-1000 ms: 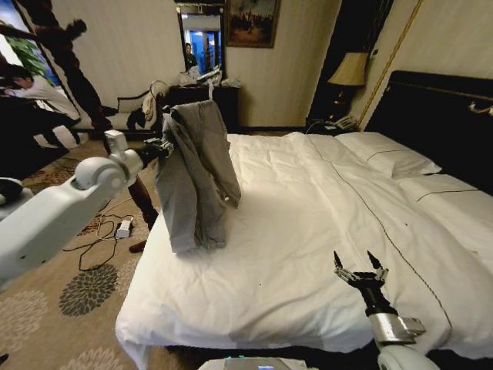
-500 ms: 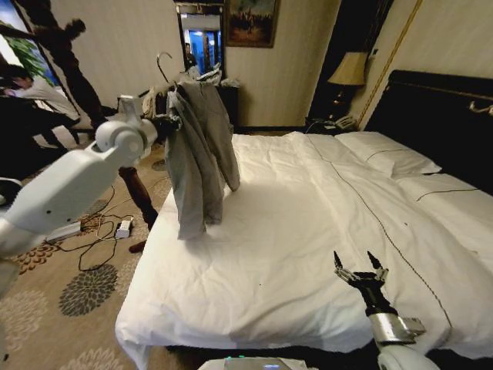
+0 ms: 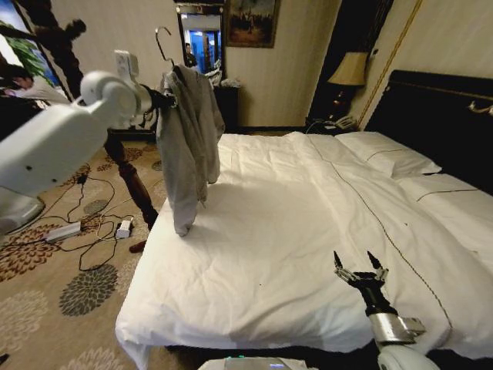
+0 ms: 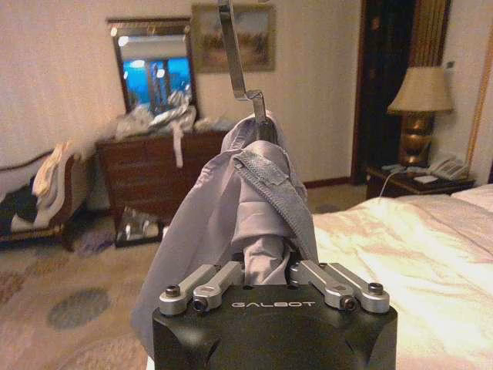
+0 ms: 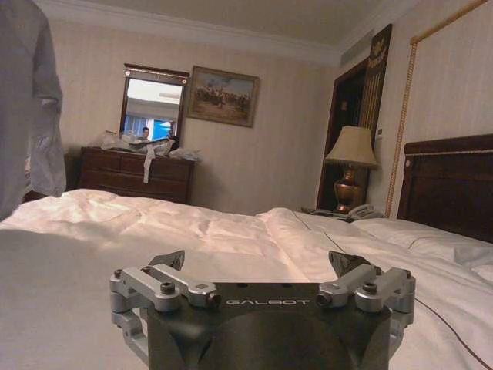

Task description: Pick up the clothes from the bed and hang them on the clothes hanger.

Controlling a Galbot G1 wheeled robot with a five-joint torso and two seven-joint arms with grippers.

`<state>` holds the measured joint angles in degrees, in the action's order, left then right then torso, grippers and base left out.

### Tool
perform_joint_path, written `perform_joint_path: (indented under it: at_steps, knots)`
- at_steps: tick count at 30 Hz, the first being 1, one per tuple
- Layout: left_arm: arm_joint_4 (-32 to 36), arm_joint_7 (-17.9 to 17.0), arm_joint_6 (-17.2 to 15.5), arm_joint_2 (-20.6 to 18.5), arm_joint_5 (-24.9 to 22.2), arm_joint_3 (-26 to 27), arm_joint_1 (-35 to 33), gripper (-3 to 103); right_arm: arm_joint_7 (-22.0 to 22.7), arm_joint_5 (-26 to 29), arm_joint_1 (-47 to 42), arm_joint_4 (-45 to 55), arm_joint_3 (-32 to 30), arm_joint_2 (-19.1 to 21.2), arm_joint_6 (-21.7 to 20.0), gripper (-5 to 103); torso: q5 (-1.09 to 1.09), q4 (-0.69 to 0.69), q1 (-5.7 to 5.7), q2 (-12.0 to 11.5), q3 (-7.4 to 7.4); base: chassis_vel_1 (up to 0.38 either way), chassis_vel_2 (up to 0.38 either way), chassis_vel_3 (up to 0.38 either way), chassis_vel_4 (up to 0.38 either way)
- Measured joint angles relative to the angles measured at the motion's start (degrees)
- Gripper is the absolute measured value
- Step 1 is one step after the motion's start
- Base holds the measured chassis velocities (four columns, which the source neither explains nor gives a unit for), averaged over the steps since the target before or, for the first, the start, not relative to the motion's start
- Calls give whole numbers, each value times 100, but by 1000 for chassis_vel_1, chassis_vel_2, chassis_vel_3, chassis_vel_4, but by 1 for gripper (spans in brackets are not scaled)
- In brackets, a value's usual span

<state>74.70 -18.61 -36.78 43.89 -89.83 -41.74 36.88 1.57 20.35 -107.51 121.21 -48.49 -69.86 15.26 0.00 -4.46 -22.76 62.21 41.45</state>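
Left end effector (image 4: 266,270): clamped on grey clothes (image 3: 187,139) draped over clothes hanger (image 3: 161,44), raised beside bed (image 3: 308,231).
Right end effector (image 3: 359,270): open above duvet.

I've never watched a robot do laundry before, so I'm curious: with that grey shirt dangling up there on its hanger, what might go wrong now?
Three possible troubles:

1. The left gripper pinches only a fold of the shirt, so the thin fabric might slip out.

2. The shirt looks bunched unevenly over the clothes hanger, so it could slide off.

3. The dark coat stand stands just beside the shirt, and cables lie on the carpet below; the fabric could snag on the stand.

The right gripper hovers open over the bed.
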Motion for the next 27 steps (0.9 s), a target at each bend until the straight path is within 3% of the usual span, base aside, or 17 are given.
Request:
perform_joint_path:
  at_steps: [10,20,27]
  knots:
    - [-555,-412,-520,163,-540,-111,416,16,0,0,0,0,0,0,0,100,0,-1,0,0,0,0,0,0,0]
    - [-963,-560,-565,177,-824,-220,810,16,0,0,0,0,0,0,0,100,0,-1,0,0,0,0,0,0,0]
    - [-1692,-531,-562,350,-827,-315,1009,16,0,0,0,0,0,0,0,100,0,-2,0,0,0,0,0,0,0]
